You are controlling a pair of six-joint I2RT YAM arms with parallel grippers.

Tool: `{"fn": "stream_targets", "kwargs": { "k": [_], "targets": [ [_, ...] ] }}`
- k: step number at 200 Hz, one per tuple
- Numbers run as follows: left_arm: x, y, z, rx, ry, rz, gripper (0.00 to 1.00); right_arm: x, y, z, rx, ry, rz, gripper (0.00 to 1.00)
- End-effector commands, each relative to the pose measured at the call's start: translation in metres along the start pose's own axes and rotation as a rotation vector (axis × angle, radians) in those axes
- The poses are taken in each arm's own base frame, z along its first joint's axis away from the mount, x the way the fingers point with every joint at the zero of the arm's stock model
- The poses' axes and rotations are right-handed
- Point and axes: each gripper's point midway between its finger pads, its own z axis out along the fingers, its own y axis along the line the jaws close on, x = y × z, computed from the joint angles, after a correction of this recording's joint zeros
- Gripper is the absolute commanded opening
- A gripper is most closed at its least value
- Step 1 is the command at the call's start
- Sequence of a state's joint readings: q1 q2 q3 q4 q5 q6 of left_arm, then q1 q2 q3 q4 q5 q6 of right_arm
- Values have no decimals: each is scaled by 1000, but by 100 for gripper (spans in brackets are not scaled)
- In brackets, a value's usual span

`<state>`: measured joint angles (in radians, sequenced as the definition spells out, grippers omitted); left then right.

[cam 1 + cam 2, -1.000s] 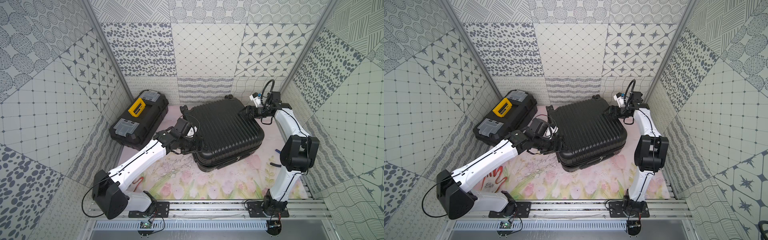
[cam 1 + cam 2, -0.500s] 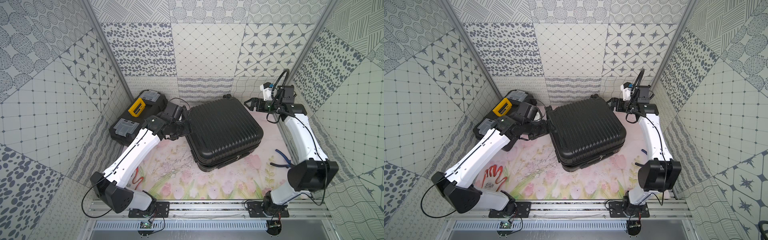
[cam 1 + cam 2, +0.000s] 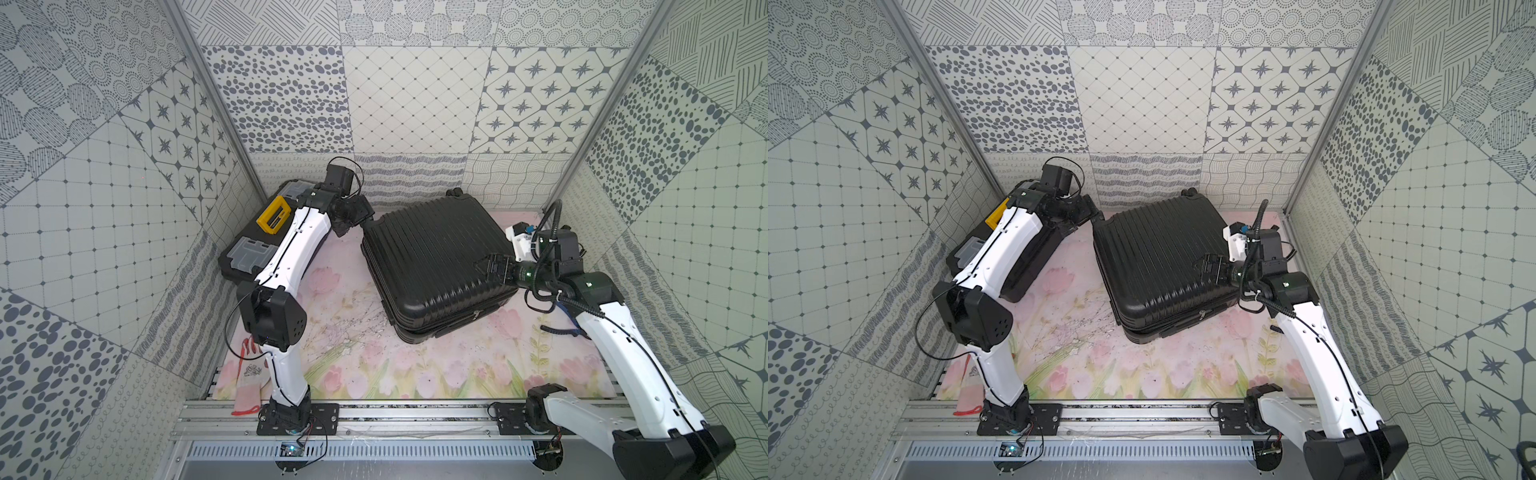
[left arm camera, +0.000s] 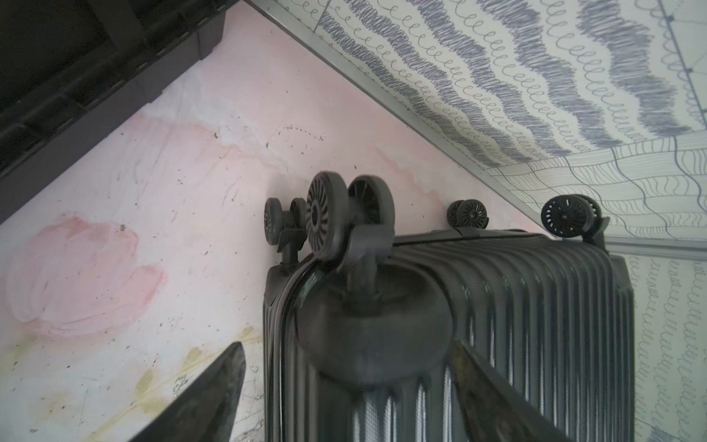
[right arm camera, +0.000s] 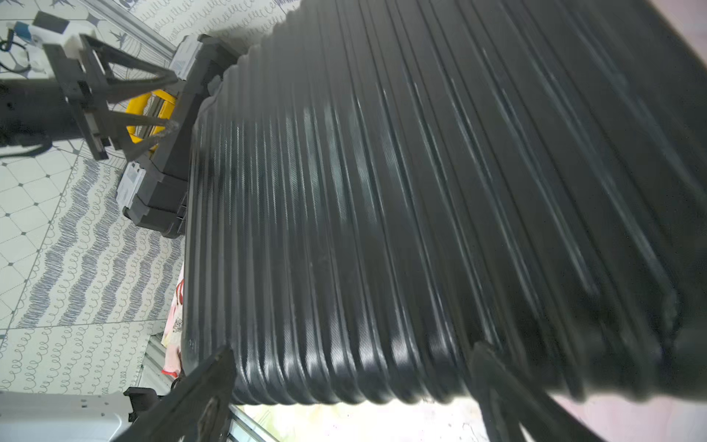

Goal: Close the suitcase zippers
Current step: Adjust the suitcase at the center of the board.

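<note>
The black ribbed suitcase [image 3: 432, 253] [image 3: 1154, 262] lies flat on the floral mat with its lid down. The zippers' dark track [image 3: 453, 322] runs along the seam on its near side, with a small pull tab [image 3: 478, 314] hanging there. My left gripper [image 3: 362, 216] [image 4: 346, 346] is open at the back left corner. The wheel housing [image 4: 367, 329] sits between its fingers, and the seam [image 4: 282, 317] runs beside it. My right gripper [image 3: 490, 266] [image 5: 352, 348] is open over the right edge of the ribbed shell [image 5: 382, 191], holding nothing.
A black toolbox [image 3: 249, 257] with a yellow handle [image 3: 273, 214] stands against the left wall behind my left arm. Blue-handled pliers [image 3: 566, 322] lie under my right arm. A red and white work glove [image 3: 248, 376] lies at the front left. Patterned walls close in on three sides.
My left arm swung from the suitcase's near left side back to its rear left corner. My right arm moved from the rear right corner forward to the right edge.
</note>
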<state>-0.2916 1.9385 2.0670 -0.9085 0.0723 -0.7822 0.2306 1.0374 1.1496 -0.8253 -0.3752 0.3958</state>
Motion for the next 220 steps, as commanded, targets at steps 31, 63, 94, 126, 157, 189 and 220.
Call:
{"fn": "stream_targets", "kwargs": {
  "k": [31, 63, 94, 126, 157, 189, 220],
  "targets": [
    [-18, -2, 51, 18, 68, -45, 82, 40, -16, 4, 66, 41, 92, 98],
    [-17, 1, 72, 2, 99, -20, 78, 50, -23, 7, 96, 72, 101, 98],
    [-15, 4, 89, -3, 126, -8, 71, 68, -33, 3, 131, 100, 130, 98],
    [-10, 3, 94, 9, 156, -14, 59, 85, -42, -4, 157, 106, 162, 98],
    [-1, 1, 91, 36, 187, -27, 41, 86, -44, 6, 136, 90, 178, 98],
    [9, 7, 76, 36, 199, -48, 17, 60, -18, 15, -9, 15, 166, 98],
    [26, 12, 56, 53, 215, -112, 13, 32, 7, 13, -138, -79, 152, 98]
  ]
}}
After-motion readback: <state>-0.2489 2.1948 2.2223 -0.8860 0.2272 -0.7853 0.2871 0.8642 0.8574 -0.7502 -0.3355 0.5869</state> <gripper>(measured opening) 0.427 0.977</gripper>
